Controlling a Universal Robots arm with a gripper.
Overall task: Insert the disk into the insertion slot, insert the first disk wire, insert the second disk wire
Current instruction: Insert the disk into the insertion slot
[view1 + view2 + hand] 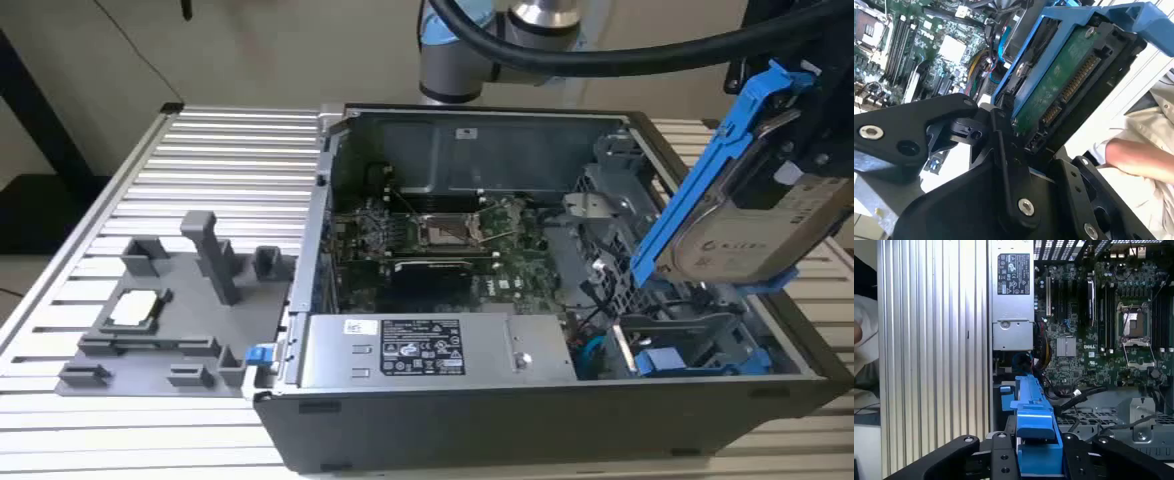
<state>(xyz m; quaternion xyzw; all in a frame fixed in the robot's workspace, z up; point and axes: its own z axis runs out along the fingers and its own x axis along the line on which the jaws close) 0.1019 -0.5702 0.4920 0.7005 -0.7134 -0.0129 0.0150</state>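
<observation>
The disk (742, 232), silver-grey with a pale label in a bright blue carrier (697, 180), hangs tilted above the right end of the open computer case. My gripper (801, 158) is shut on it from the upper right. In the second wrist view the disk's green circuit-board underside (1064, 85) faces the camera, clamped between the black fingers (1004, 150). In the first wrist view the blue carrier (1034, 432) sits between the finger pads (998, 456). Below the disk lies the insertion slot (683, 326), a grey bay of the perforated drive cage (1094, 419). Loose black cables (1079, 391) lie beside the cage.
Another blue-tabbed carrier (667, 360) sits low in the cage. The silver labelled box (407, 350) fills the case's front, with the motherboard (441, 235) behind it. A grey fixture (174, 300) stands on the ribbed table at the exterior view's left. A person's arm (1139, 155) is close by.
</observation>
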